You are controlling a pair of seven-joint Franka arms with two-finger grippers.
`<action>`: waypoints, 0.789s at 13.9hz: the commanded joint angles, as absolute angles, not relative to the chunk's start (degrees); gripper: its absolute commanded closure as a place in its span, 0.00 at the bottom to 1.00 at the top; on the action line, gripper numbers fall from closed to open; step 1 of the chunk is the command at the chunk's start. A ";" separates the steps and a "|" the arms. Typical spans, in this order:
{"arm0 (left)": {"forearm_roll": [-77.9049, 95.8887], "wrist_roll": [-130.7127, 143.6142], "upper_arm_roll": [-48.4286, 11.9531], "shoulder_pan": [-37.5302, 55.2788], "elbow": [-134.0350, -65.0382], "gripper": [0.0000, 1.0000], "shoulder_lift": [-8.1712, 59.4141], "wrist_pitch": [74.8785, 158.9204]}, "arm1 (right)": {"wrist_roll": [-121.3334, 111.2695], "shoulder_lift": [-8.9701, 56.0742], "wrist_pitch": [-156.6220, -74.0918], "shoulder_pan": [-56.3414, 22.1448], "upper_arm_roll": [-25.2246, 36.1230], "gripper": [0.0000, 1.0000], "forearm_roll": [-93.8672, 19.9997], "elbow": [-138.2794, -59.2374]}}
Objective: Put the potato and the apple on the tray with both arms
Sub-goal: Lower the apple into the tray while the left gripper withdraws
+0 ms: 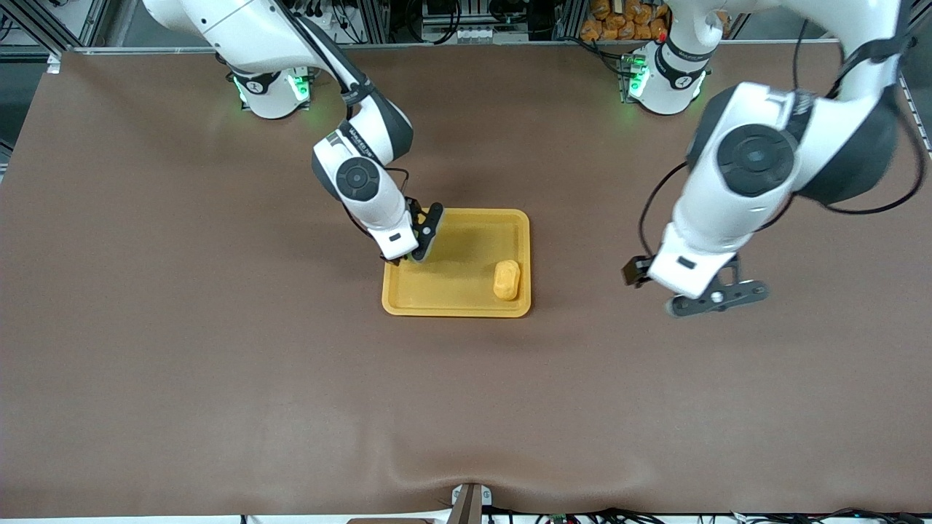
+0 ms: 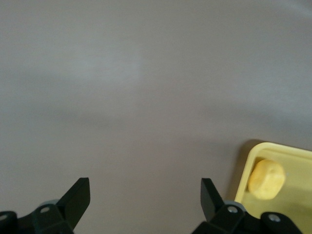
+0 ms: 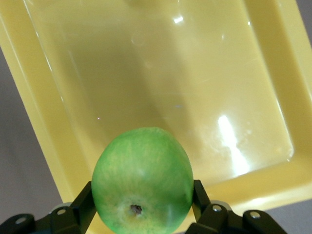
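Note:
The yellow tray [image 1: 451, 280] lies mid-table. The yellow-orange potato [image 1: 507, 280] rests in it, by the rim toward the left arm's end. My right gripper [image 1: 426, 234] hangs over the tray's corner toward the right arm's end. It is shut on the green apple [image 3: 141, 175], held just above the tray floor [image 3: 195, 73]; the front view hides the apple. My left gripper [image 1: 666, 285] is open and empty over bare table beside the tray. The left wrist view shows its spread fingers [image 2: 78, 197], the tray's corner [image 2: 292, 200] and the potato [image 2: 266, 179].
The brown mat [image 1: 218, 364] covers the whole table. The arm bases [image 1: 273, 91] stand along the table edge farthest from the front camera. Orange items [image 1: 622, 18] are stacked off the table next to the left arm's base.

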State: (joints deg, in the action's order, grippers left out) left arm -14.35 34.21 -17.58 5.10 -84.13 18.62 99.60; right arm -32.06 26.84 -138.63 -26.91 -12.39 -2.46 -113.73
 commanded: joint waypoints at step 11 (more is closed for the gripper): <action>-6.24 8.44 -17.84 -10.46 -85.96 0.00 7.83 93.70 | -30.50 29.62 -138.95 -28.39 -11.34 0.00 5.80 -110.74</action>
